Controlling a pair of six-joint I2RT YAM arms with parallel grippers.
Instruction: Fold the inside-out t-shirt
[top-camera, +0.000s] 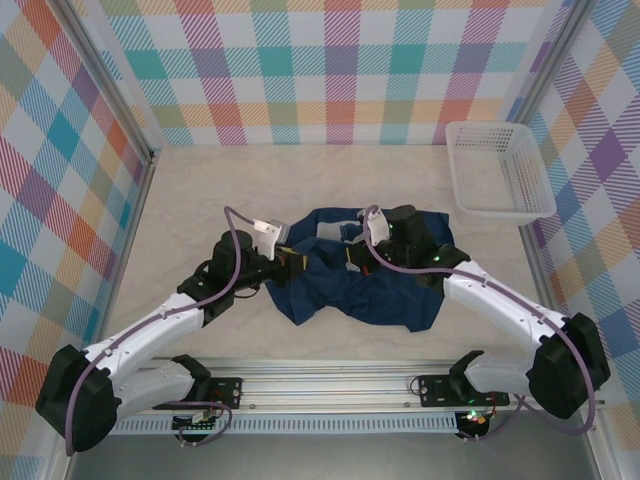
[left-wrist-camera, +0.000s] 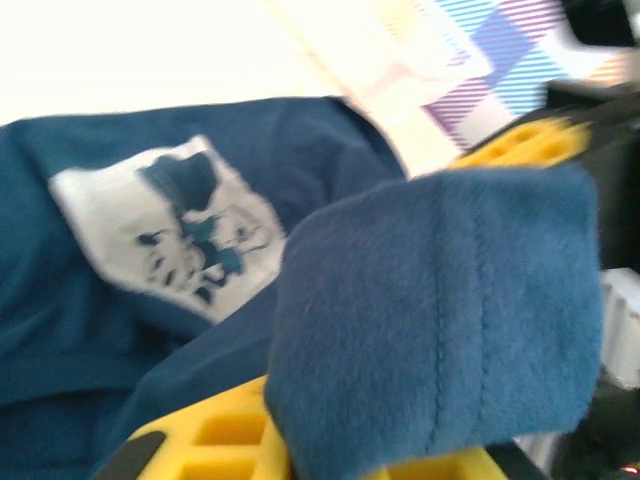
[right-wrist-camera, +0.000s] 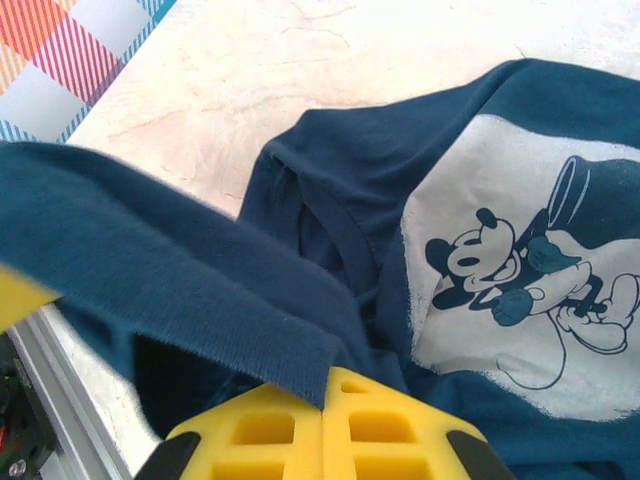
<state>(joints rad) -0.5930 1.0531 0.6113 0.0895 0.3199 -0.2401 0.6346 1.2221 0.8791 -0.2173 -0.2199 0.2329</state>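
1. I am watching the inside-out t-shirt (top-camera: 350, 300) from the overhead camera: the dark navy garment is lying bunched in the middle of the pale tabletop (top-camera: 200, 190), between the two arms and nearer their bases than the back wall.
2. The left gripper (top-camera: 290, 262) is reaching into the shirt's left edge, while the right gripper (top-camera: 355, 258) is working at the upper middle of the cloth, close beside it.
3. Through the right wrist camera I am seeing the yellow fingers (right-wrist-camera: 265, 430) meeting tip to tip, with a hemmed fold of the shirt running down into them; the right jaws are closed on that fold, which is rising off the tabletop to the left.
4. Beyond that fold, a grey print (right-wrist-camera: 520, 270) of a cartoon mouse is lying face up on the flat part of the shirt.
5. The left wrist camera is giving me a blurred view: a thick fold of navy cloth is sitting between one yellow finger below and another above, but I cannot tell whether the left jaws are pressing on it.
6. A white basket (top-camera: 497, 125) is standing at the far right of the tabletop, well apart from the shirt.
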